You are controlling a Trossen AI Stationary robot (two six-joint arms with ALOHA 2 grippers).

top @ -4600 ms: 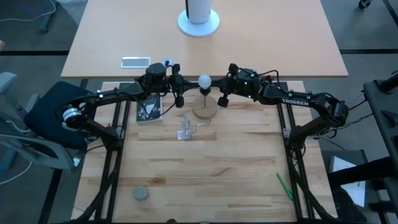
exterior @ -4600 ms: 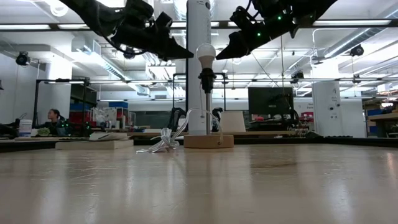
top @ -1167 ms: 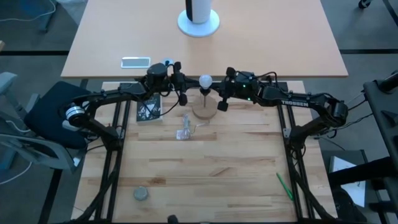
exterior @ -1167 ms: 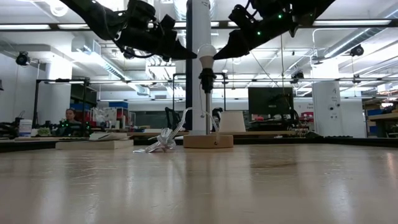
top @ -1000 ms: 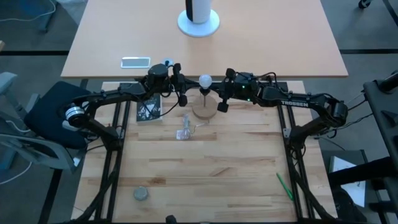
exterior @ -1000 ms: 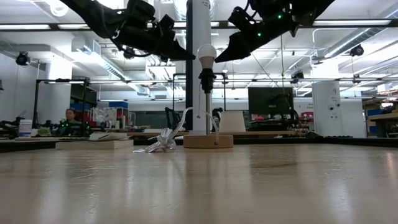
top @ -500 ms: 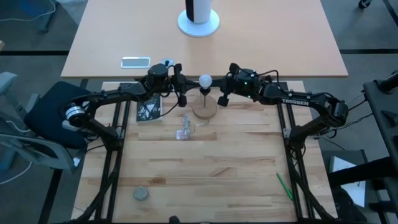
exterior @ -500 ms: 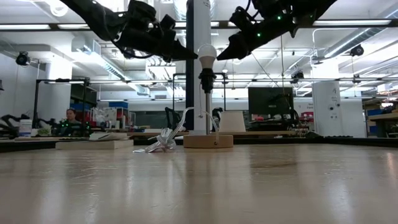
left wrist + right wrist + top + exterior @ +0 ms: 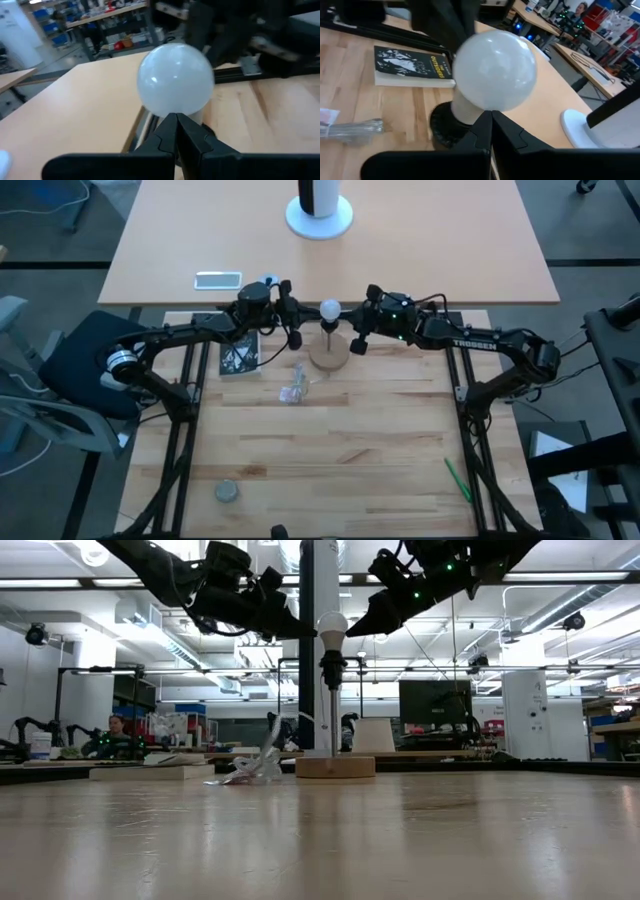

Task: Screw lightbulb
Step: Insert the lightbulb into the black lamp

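**Item: lightbulb, white frosted.** It is sitting upright in the black socket, on top of a thin stem rising from a round wooden base. The whole lamp is standing near the far edge of the wooden tabletop, about midway along it.

**Step in hand, as judged:** seating or turning the bulb in its socket. To do it well, the fingers would need to be parting and closing on the globe's widest part. The turn should be running about the stem's axis, with no sideways push, since the tall stem on a small base is likely tipping easily. The other arm could be bracing the base.

**Left gripper:** hovering just beside the bulb on its left, fingers pressed together, holding nothing. Whether its tip is touching the glass cannot be told.

**Right gripper:** hovering just beside the bulb on its right, fingers likewise pressed together and empty. Contact cannot be told either.

**Also present:** crumpled clear wrapper lying near the base; book lying toward the left edge.
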